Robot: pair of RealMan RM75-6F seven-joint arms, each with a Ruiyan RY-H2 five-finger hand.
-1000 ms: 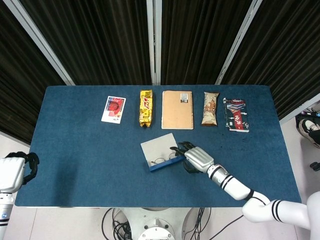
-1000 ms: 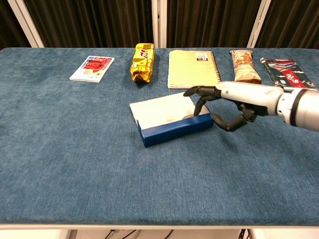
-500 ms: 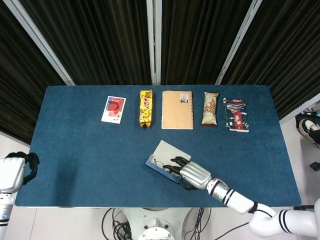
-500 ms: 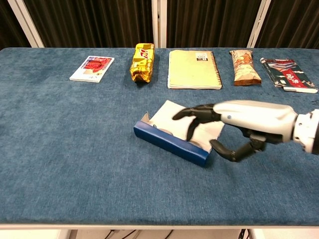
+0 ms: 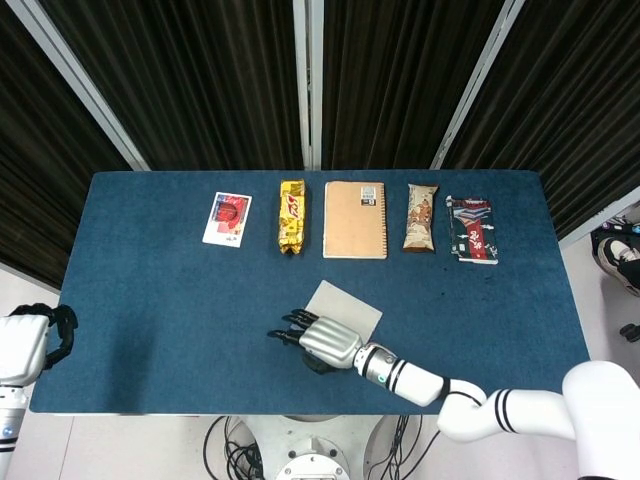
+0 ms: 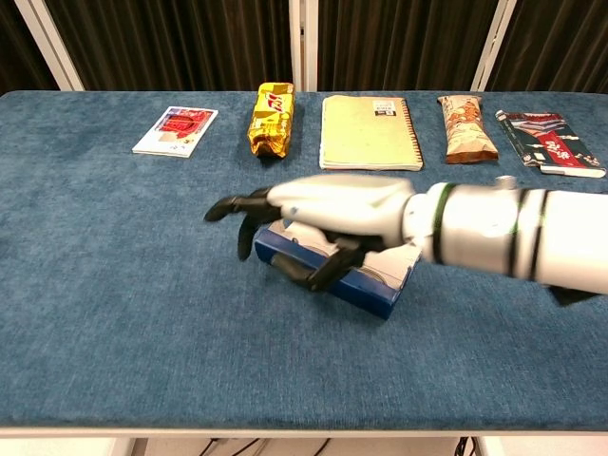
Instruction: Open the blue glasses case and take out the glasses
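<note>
Two robot hands are seen in the head view. The right hand (image 5: 318,340), silver-backed with black fingers, is stretched low across the centre of the frame, over the open blue rectangular glasses case (image 6: 375,280). In the chest view the same right hand (image 6: 313,223) covers the left part of the case; its fingers (image 6: 242,207) are spread and reach past the case's left end, while the thumb is curled against the blue front wall. Whether anything is actually gripped cannot be told, and the glasses are partly hidden by the hand. The case's pale grey lid (image 5: 345,305) is laid back on the dark blue cloth-covered table (image 5: 150,290), just right of centre.

The left hand (image 5: 35,335), white with black fingers curled inward around nothing, is seen at the lower left edge of the frame, off the table.

Along the upper part of the table a row is laid out: a white and red card (image 5: 227,218), a gold foil snack packet (image 5: 291,216), a tan spiral-bound notebook (image 5: 355,219), a brown snack wrapper (image 5: 421,217) and a dark red-patterned packet (image 5: 471,229).
</note>
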